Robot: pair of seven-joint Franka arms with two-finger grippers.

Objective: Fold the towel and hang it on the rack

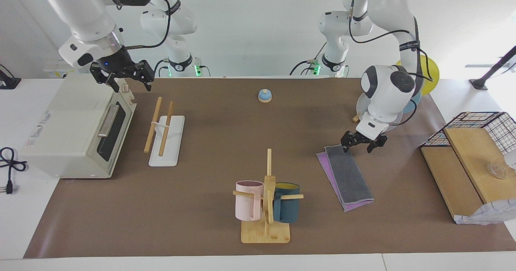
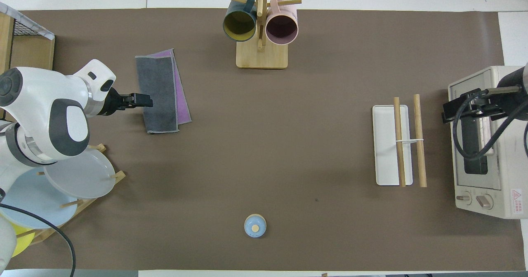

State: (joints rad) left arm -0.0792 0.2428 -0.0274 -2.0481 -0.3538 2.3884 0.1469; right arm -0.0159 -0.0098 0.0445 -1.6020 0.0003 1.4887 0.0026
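Tabletop (image 1: 225, 230): white, nearly all covered by a brown mat (image 2: 288, 145). Plain white wall at the robots' end.

Toaster oven (image 1: 76, 130): cream, at the right arm's end of the tabletop, partly off the mat, its glass door facing the rack. Black power cord (image 1: 10, 164) lies on the white surface beside it.

Wooden box with black wire mesh (image 1: 471, 158): at the left arm's end, off the mat's edge.

Plate stand (image 2: 62, 186): at the left arm's end, nearer to the robots than the towel, holding grey, blue and yellow plates.

Towel (image 1: 347, 176): flat on the mat toward the left arm's end, folded once, dark grey face up with a purple strip showing along one long side.

Rack (image 1: 165, 134): on the mat in front of the oven door, well apart from the towel; two wooden rods over a white base, nothing hung on it.

Mug stand (image 1: 267, 206): bamboo, farthest from the robots at mid-table, with a pink mug and a dark teal mug.

Small blue bell (image 1: 265, 95): near the robots, mid-table.

Left gripper (image 1: 364, 141): low over the towel's long edge facing the left arm's end, fingers open, not holding the cloth.

Right gripper (image 1: 128, 77): raised over the oven's top, fingers spread, empty; this arm waits.
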